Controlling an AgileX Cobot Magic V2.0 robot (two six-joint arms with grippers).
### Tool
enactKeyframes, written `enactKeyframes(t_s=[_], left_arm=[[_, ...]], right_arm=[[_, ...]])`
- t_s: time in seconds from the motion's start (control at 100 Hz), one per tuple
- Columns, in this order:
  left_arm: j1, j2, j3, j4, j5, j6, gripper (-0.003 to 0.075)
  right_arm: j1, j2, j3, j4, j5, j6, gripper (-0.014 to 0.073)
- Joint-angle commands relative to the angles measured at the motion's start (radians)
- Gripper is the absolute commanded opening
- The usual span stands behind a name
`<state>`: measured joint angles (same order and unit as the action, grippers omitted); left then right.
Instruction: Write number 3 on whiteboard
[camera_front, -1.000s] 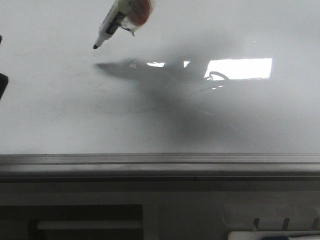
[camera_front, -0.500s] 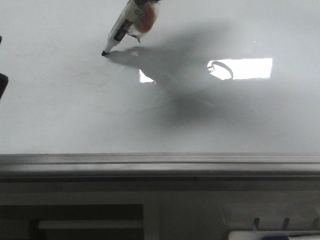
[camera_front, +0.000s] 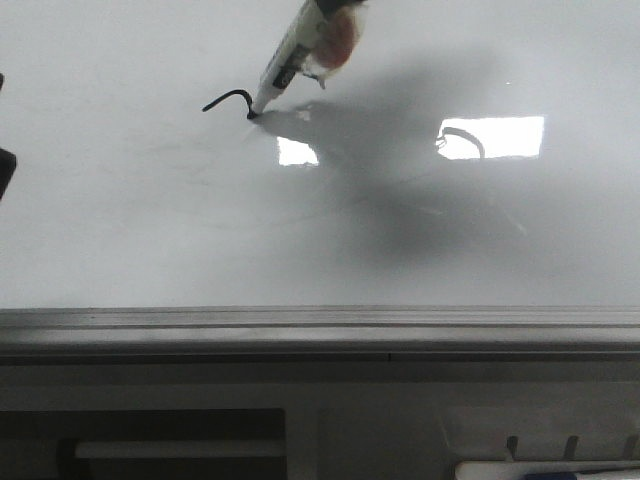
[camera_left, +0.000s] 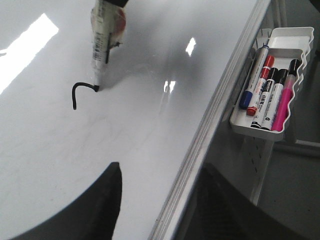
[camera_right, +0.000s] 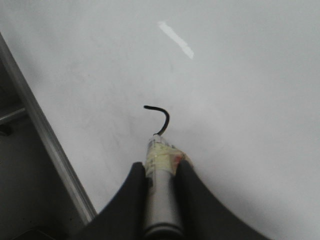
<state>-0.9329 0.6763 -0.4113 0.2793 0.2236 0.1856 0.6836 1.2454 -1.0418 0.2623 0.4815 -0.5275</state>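
We hold the marker clamped in our right pincer, tilted so its tip meets the whiteboard — only the hooked top of the number 3 is drawn. Our left pincer hovers spread and empty near the frame edge, clear of the stroke.

right tool clamped; left tool spread.

Marker on the board, tray off its edge

My right gripper holds the marker tilted, tip touching the whiteboard at the end of the stroke. A pen tray hangs beside the frame, pens inside.
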Motion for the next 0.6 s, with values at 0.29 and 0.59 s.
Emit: enactKeyframes(t_s=[0.29,0.59], left_arm=[[0.002,-0.004,-0.026,-0.009,-0.063,-0.013,0.0312],[0.002,-0.004,-0.026,-0.009,-0.063,-0.013,0.0312]], right_arm=[[0.02,0.009,-0.01,-0.017,-0.005,0.007,-0.004],[0.049,0.012,-0.003,-0.017,0.058,0.027,-0.004]])
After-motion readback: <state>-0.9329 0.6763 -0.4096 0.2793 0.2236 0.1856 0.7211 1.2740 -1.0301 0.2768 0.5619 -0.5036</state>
